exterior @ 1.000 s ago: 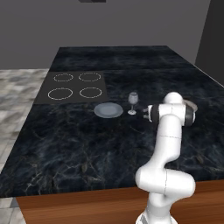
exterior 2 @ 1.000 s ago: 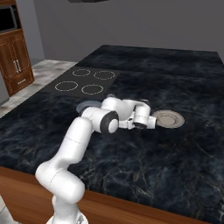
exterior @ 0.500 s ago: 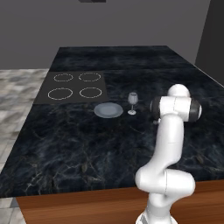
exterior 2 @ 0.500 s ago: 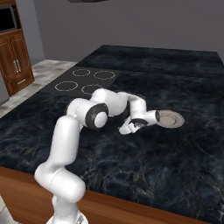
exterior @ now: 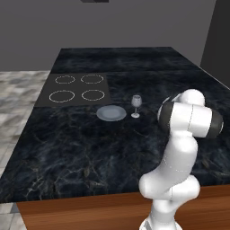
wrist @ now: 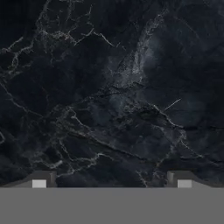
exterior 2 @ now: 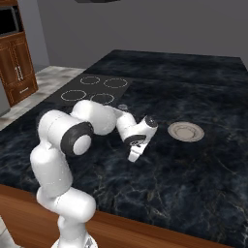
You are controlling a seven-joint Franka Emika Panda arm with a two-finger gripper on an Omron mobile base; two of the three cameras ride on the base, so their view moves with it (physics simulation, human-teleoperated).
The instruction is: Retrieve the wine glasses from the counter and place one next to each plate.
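Note:
One wine glass (exterior: 136,105) stands upright on the black island top (exterior: 81,157), just right of the grey-blue plate (exterior: 111,113). The beige plate (exterior 2: 185,131) lies farther right on the same top, with nothing beside it. My gripper (exterior 2: 133,156) hangs low over bare marble between the two plates, pointing down at the surface. In the hand view the gripper (wrist: 109,180) is open, its fingertips (wrist: 41,179) far apart with only marble between them. The second glass and the counter with drawers are out of view.
White burner rings (exterior: 78,87) mark the island's far left part. My folded arm (exterior: 188,121) covers the island's right side in the left base view. Brown wooden cabinets (exterior 2: 19,68) stand beyond the island at the left.
The hand has pulled back from near the beige plate toward the base and turned down to face the island top. The glass and both plates have stayed put.

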